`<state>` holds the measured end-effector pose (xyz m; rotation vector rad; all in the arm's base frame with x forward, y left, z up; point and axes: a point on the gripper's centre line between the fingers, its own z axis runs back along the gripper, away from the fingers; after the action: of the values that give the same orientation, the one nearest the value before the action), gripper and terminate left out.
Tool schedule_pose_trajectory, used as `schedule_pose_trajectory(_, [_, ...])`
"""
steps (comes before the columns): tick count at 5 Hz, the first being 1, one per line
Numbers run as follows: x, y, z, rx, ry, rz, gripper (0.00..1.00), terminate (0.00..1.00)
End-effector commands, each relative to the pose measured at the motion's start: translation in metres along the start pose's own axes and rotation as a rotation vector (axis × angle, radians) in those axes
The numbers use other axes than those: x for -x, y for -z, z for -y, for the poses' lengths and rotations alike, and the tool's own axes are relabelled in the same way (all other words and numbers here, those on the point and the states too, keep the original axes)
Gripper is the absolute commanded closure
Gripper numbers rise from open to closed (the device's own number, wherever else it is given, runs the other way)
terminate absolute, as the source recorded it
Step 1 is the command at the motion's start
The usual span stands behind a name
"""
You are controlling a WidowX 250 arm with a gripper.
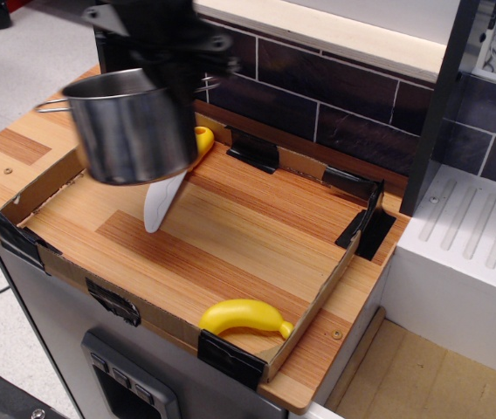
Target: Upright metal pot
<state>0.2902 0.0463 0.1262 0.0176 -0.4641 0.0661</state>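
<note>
The metal pot is a shiny steel cylinder with thin wire loop handles. It hangs upright in the air above the left part of the wooden tray, mouth up, tilted slightly. My gripper is black and blurred. It comes down from above at the pot's far right rim and is shut on that rim. The fingertips are hidden behind the pot's wall.
A toy knife with a yellow handle lies partly under the pot. A toy banana lies at the tray's front edge. Low cardboard walls with black tape ring the tray. A dark tiled wall stands behind, a white sink unit at right.
</note>
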Motion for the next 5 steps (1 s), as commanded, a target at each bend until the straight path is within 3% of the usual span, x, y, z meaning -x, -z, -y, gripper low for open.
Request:
schedule_pose_trajectory(1, [-0.027,0.014,0.051,-0.053,0.01,0.168,1.0,0.0])
schedule_pose_trajectory(3, [-0.008,0.04,0.064,-0.065,0.077,0.198,1.0,0.0])
schedule_pose_trajectory(4, [0.002,0.048,0.063,-0.083,0.102,0.187,1.0,0.0])
schedule_pose_trajectory(5, [0.006,0.053,0.063,-0.063,0.086,0.17,1.0,0.0])
